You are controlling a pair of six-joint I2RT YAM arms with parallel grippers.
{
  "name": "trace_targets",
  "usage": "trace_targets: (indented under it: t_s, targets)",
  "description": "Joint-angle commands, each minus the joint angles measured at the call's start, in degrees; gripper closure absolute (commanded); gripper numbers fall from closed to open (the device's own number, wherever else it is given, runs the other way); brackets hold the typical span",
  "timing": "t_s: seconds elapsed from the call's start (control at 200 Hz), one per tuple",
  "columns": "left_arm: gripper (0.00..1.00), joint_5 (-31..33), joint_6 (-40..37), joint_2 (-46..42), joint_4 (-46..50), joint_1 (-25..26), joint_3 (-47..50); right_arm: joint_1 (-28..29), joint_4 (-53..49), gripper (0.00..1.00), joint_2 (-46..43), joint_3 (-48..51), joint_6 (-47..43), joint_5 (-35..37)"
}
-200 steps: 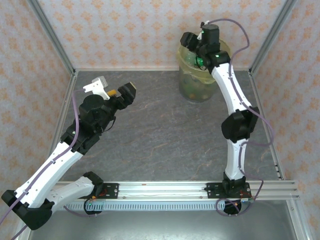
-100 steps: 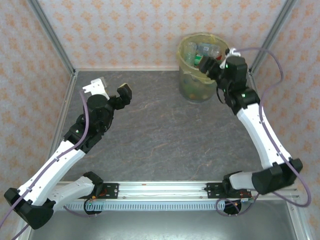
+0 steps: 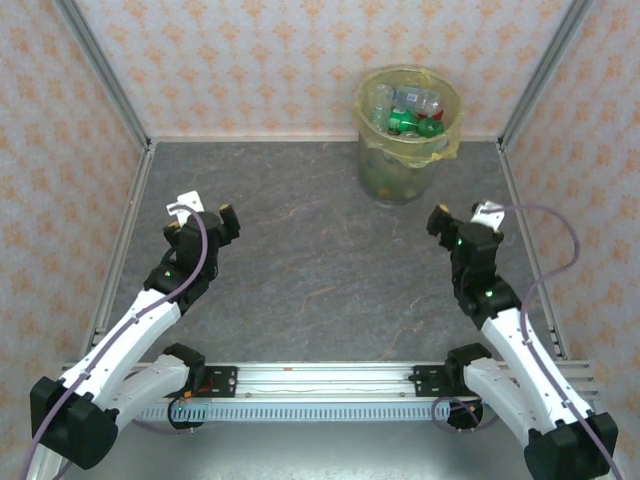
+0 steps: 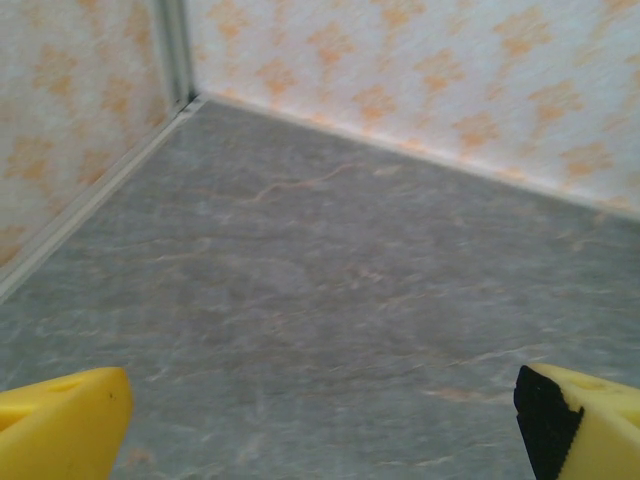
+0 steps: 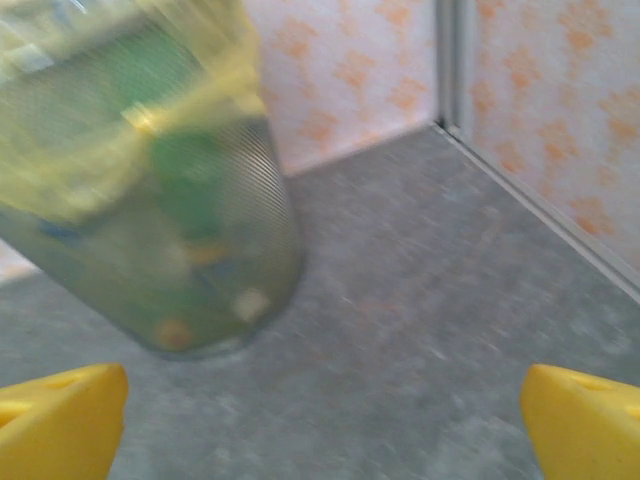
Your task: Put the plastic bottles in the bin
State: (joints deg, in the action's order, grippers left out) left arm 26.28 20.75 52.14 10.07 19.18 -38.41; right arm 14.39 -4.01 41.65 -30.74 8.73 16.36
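The round translucent pale-yellow waste bin (image 3: pixel 392 172), lined with a yellow plastic bag, stood at the far right of the grey marbled desk (image 3: pixel 320 260), near the back wall of orange-patterned panels (image 3: pixel 250 60). The small clear and green plastic bottles (image 3: pixel 405 110) lay heaped inside it, reaching close to the rim; more showed dimly through its side.

The left gripper (image 3: pixel 203 222) hung over the left part of the desk, well apart from the bin. In the left wrist view the left gripper (image 4: pixel 320 430) had its yellow fingertips (image 4: pixel 60 420) spread wide with nothing between them, over bare desk.

The right gripper (image 3: pixel 462 218) hung near the right edge of the desk, on the near side of the bin. In the right wrist view the right gripper (image 5: pixel 320 425) was likewise spread wide and empty, and the bin (image 5: pixel 150 200) appeared blurred ahead of it on the left.
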Motion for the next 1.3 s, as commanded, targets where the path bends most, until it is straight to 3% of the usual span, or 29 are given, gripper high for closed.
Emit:
trace_targets:
  t_s: [0.0, 0.1, 0.245, 0.415, 0.606, 0.751, 0.846, 0.981, 1.051, 1.126, 1.201, 1.296]
  targets:
    - [0.01, 3.9, -3.1, 0.9, -7.9, -3.0, 5.4, -0.5, 12.9, 0.00, -1.8, 7.7, -4.5, 8.1]
    - [0.01, 2.3, -4.7, 4.8, -14.2, -7.8, 8.8, -1.7, 19.1, 0.00, 1.4, 11.4, -3.2, 10.7]
    - [0.01, 0.5, -6.6, 15.0, -21.9, -14.0, 10.1, -3.2, 34.8, 0.00, 12.9, 15.8, -5.3, 13.7]
    - [0.00, 3.6, -10.6, 27.2, -31.6, -16.0, 8.9, -4.7, 47.3, 0.00, 29.2, 14.8, -5.2, 14.3]
    - [0.00, 0.8, -14.4, 32.2, -53.3, -16.3, 12.8, -6.5, 59.8, 0.00, 39.6, 12.5, -8.5, 7.2]
    - [0.00, -6.6, -17.1, 35.4, -65.8, -16.5, 15.1, -8.1, 66.9, 0.00, 45.1, 12.6, -9.8, 0.6]
    - [0.00, -8.0, -17.5, 34.9, -65.9, -16.4, 15.7, -9.1, 67.9, 0.00, 44.0, 14.5, -9.2, -2.2]
    - [0.00, -11.6, -18.4, 33.5, -80.0, -16.6, 24.2, -10.0, 81.9, 0.00, 45.7, 21.1, -9.6, -5.3]
    - [0.00, -11.0, -18.7, 36.8, -92.4, -16.9, 28.4, -10.0, 78.4, 0.00, 44.7, 20.1, -9.4, -5.7]
    - [0.00, -10.7, -17.4, 35.3, -85.2, -17.1, 26.3, -10.0, 77.4, 0.00, 45.4, 18.9, -9.6, -5.6]
    - [0.00, -10.4, -18.2, 36.4, -89.6, -17.1, 27.4, -10.2, 77.2, 0.00, 45.7, 18.7, -9.6, -6.0]
    - [0.00, -10.2, -17.7, 35.9, -87.9, -17.1, 27.1, -10.2, 76.9, 0.00, 45.6, 18.5, -9.6, -6.1]
